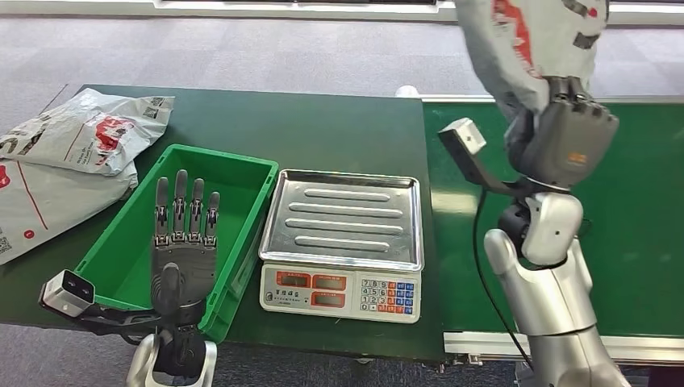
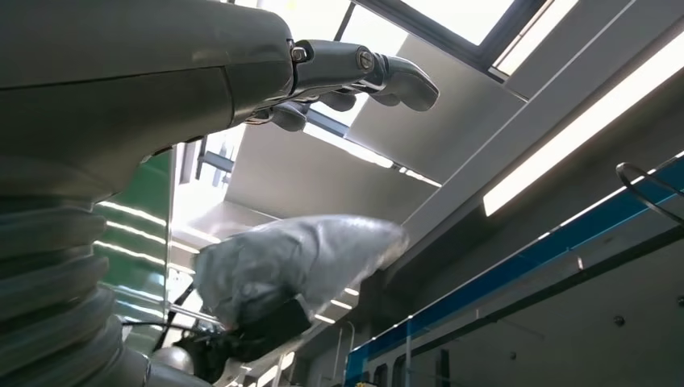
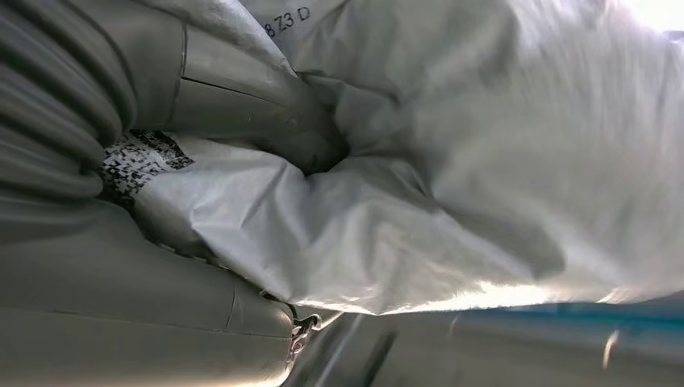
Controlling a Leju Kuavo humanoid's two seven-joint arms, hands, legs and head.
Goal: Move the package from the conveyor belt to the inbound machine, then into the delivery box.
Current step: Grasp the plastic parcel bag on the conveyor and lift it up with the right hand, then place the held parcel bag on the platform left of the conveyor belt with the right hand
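My right hand (image 1: 569, 133) grips a grey plastic package (image 1: 524, 44) with red print and holds it high above the green conveyor belt (image 1: 637, 218). Up close, the package (image 3: 452, 177) is crumpled against that hand's thumb (image 3: 242, 89). It also hangs in the left wrist view as a grey bag (image 2: 298, 258). The inbound machine is a scale with a bare steel tray (image 1: 347, 218) and a keypad, left of the belt. A green delivery box (image 1: 242, 173) stands left of the scale. My left hand (image 1: 185, 234) hovers open over the box, fingers straight and apart (image 2: 355, 68).
Two more grey packages (image 1: 89, 133) lie on the dark green table (image 1: 323, 121) left of the box. Grey carpet floor runs beyond the table's far edge. The belt's metal frame (image 1: 484, 343) borders its near side.
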